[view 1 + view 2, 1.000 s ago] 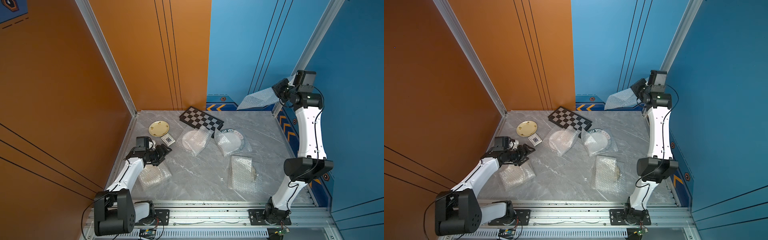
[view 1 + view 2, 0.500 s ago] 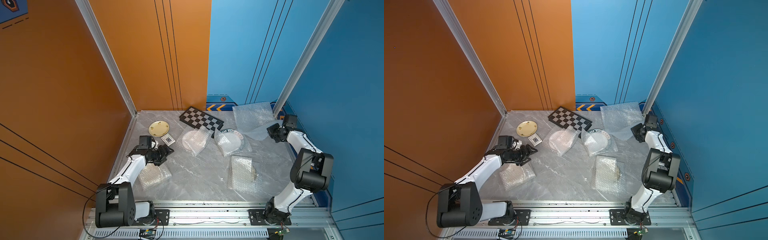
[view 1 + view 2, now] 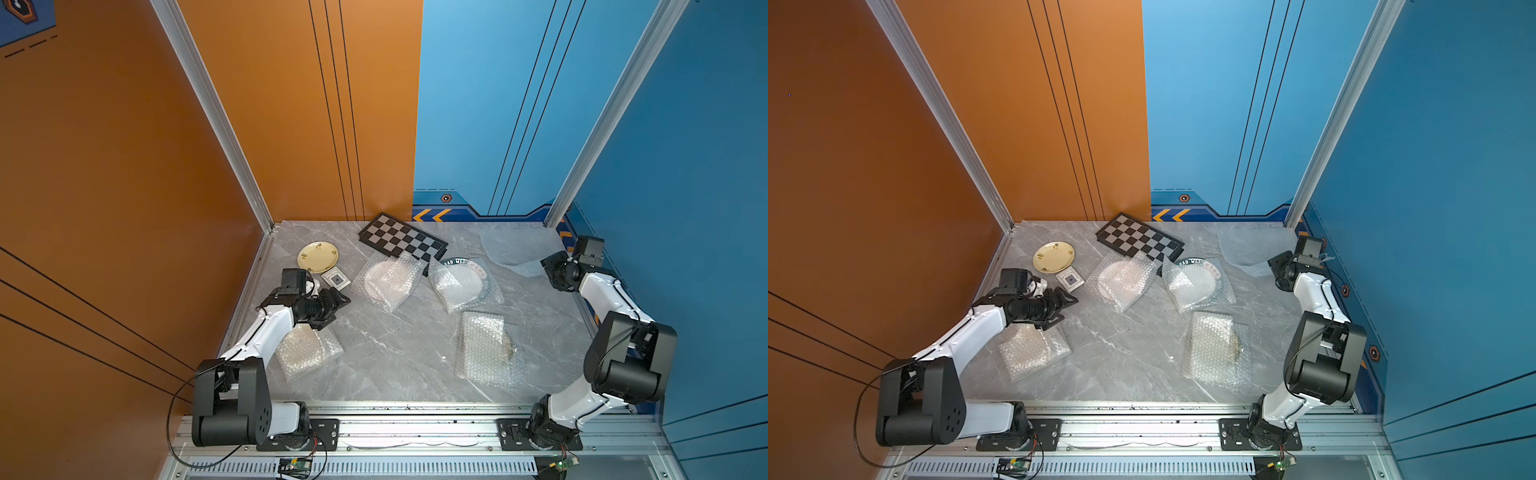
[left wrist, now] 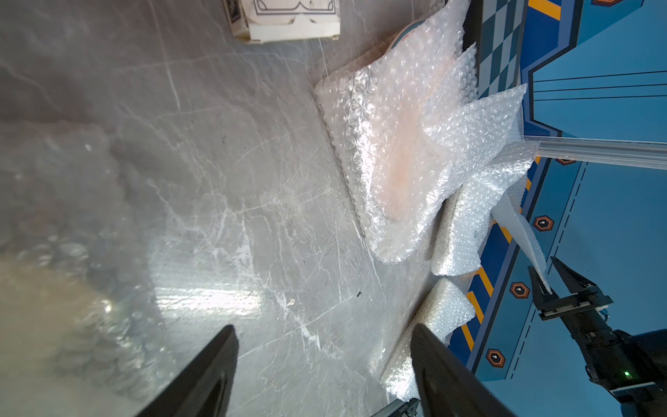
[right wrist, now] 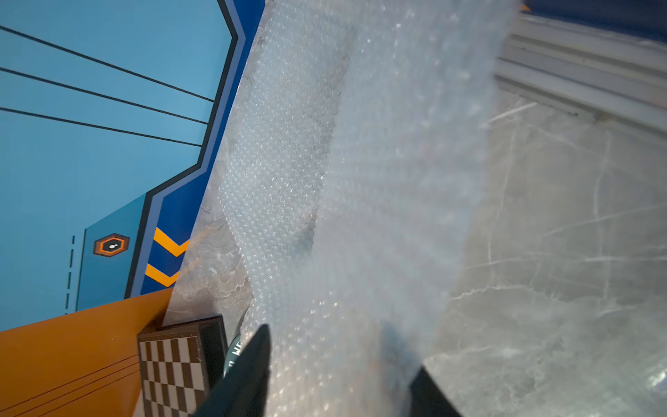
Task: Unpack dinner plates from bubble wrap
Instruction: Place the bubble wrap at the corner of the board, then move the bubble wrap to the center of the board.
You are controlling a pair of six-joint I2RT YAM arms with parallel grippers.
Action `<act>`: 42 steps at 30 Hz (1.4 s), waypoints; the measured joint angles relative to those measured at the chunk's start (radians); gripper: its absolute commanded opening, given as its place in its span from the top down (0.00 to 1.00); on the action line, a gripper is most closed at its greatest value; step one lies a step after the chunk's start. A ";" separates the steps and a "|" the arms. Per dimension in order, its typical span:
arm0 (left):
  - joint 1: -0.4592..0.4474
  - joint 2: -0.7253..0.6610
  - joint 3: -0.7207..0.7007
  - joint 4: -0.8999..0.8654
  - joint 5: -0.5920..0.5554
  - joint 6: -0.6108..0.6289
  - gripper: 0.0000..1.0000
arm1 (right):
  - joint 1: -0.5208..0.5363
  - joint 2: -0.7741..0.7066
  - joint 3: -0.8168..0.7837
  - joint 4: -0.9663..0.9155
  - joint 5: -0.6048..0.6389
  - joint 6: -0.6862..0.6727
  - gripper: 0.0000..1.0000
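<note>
Surface (image 3: 395,357): grey marble, walled in orange and blue; everything below lies on it.
Loose bubble wrap sheet (image 3: 515,249): empty, spread in the far right corner, with one corner reaching back to the right tool. I judge this wrapping to be done with.
Checkerboard (image 3: 403,241): far centre, its near edge overlapping two of the bundles; not part of the job.
Wrapped bundles: four in both top views.
- Near left (image 3: 307,351): fully covered, lying under the left forearm.
- Near right (image 3: 486,349): fully covered.
- Middle (image 3: 386,282): a pale disc shows through the plastic.
- Lettered-rim plate (image 3: 459,262): only its dark far rim is bare; wrap still lies over the rest.
Pale yellow plate (image 3: 318,257): far left, bare, no wrap touching it. It is the one plate plainly finished.
Left tool (image 4: 323,326): jaws well apart and empty, low over bare surface between the near-left and middle bundles.
Right tool (image 5: 326,328): jaws apart by the right wall; the loose sheet's corner lies between them, draped over one finger and not pinched.
Card (image 3: 336,281): small white square just beside the yellow plate.
Left to do, by my reckoning: four plates, roughly four fifths of the work.
</note>
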 measured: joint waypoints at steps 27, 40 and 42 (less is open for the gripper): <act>-0.048 -0.064 0.178 -0.102 -0.037 0.064 0.23 | 0.171 -0.389 0.222 -0.734 0.035 -0.179 0.19; -0.321 -0.069 0.179 -0.108 -0.057 0.071 0.23 | 0.391 -0.330 0.028 -0.874 -0.068 -0.257 0.19; -0.340 -0.076 0.142 -0.095 -0.056 0.063 0.23 | 0.391 -0.337 -0.039 -0.872 -0.078 -0.262 0.19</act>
